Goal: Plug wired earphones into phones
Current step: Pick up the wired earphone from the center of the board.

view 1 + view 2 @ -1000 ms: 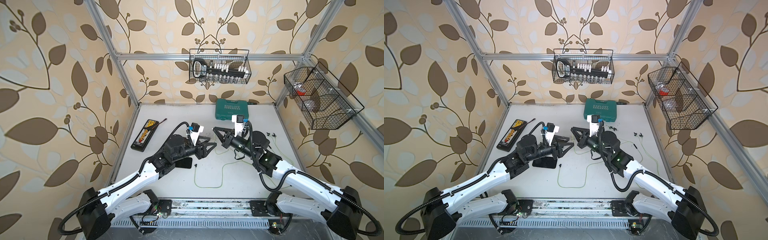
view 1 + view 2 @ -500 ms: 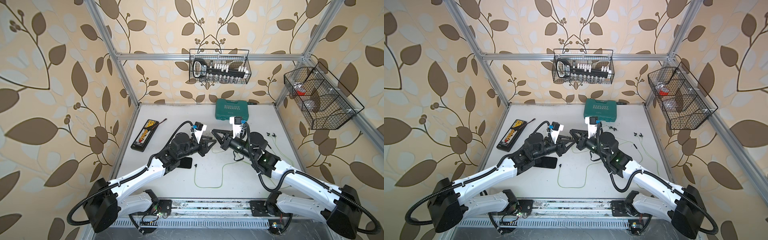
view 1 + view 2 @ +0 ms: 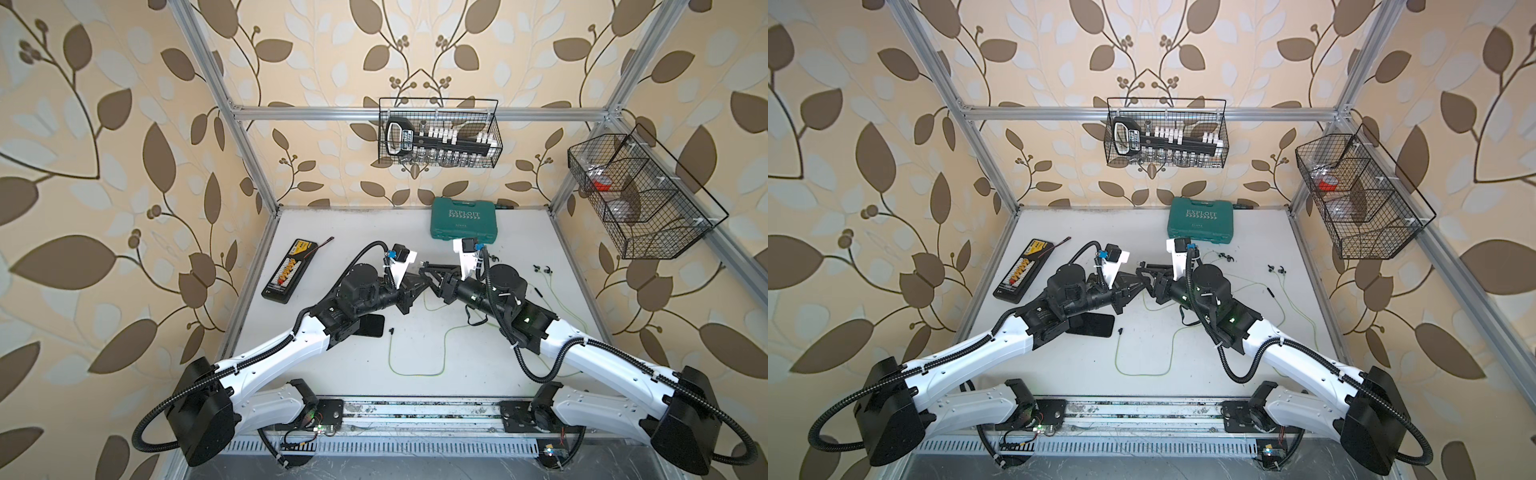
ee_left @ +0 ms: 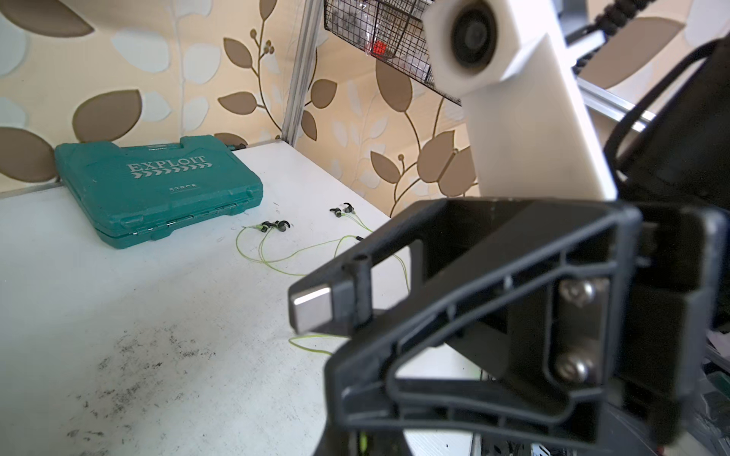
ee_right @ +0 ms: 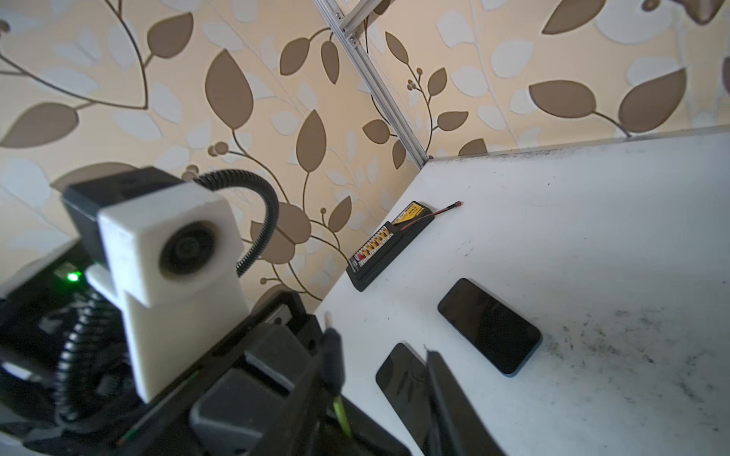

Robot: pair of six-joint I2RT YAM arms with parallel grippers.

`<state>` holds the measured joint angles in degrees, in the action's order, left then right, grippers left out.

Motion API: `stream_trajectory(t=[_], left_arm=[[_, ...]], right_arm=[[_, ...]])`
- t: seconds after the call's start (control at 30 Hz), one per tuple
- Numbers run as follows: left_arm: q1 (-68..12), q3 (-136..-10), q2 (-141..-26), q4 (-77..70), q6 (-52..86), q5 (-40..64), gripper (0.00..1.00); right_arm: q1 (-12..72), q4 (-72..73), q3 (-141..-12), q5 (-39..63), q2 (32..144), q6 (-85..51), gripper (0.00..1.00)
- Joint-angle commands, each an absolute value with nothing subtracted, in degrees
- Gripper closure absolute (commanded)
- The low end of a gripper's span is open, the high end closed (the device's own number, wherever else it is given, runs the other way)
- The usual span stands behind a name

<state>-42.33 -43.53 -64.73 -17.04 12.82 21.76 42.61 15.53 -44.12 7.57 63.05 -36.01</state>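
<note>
The left tool is closed tight, tip to tip with the right tool, whose jaws stand partly apart. A black plug stands upright where they meet; I cannot tell which tool grips it. A blue-edged phone and a second phone lie side by side on the surface, lower centre of frame. The teal case, upper left, reads "EXPLOIT". Both arms reach forward, elbows low.

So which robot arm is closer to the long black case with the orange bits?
The left. The left arm lies right beside the long black case; the right arm sits beyond the left arm, farther from the case.
</note>
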Motion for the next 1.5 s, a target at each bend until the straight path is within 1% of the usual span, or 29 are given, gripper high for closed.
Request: stream_trajectory(t=[0.0, 0.27, 0.4, 0.6, 1.03, 1.13, 1.3, 1.47], left_arm=[[-42.2, -45.5, -62.3, -17.8, 8.3, 24.9, 1.00], [-42.2, -45.6, -61.3, -16.6, 6.0, 27.4, 1.00], [-42.2, -45.6, -61.3, -16.4, 5.5, 28.9, 1.00], [-42.2, -45.6, -61.3, -17.1, 5.8, 31.2, 1.00], [-42.2, -45.8, -61.8, -17.1, 5.9, 31.5, 1.00], [-42.2, -45.8, -61.9, -17.1, 6.1, 31.1, 1.00], [-42.2, -45.9, -61.8, -16.9, 6.2, 30.3, 1.00], [-42.2, -46.0, -61.9, -16.8, 6.3, 30.2, 1.00]], right_arm=[[41.0, 15.2, -43.1, 12.9, 58.9, -36.5, 0.54], [38.9, 14.1, -42.5, 18.3, 54.3, -36.2, 0.54], [38.3, 13.2, -43.2, 19.3, 54.4, -34.9, 0.61], [38.2, 13.5, -43.3, 20.6, 55.6, -33.8, 0.67], [38.2, 15.3, -42.9, 23.3, 56.3, -33.7, 0.81], [38.2, 15.1, -42.8, 22.8, 56.5, -33.7, 0.82], [38.2, 14.9, -42.8, 22.7, 57.0, -33.7, 0.78], [38.2, 14.8, -42.9, 22.8, 57.0, -33.6, 0.80]])
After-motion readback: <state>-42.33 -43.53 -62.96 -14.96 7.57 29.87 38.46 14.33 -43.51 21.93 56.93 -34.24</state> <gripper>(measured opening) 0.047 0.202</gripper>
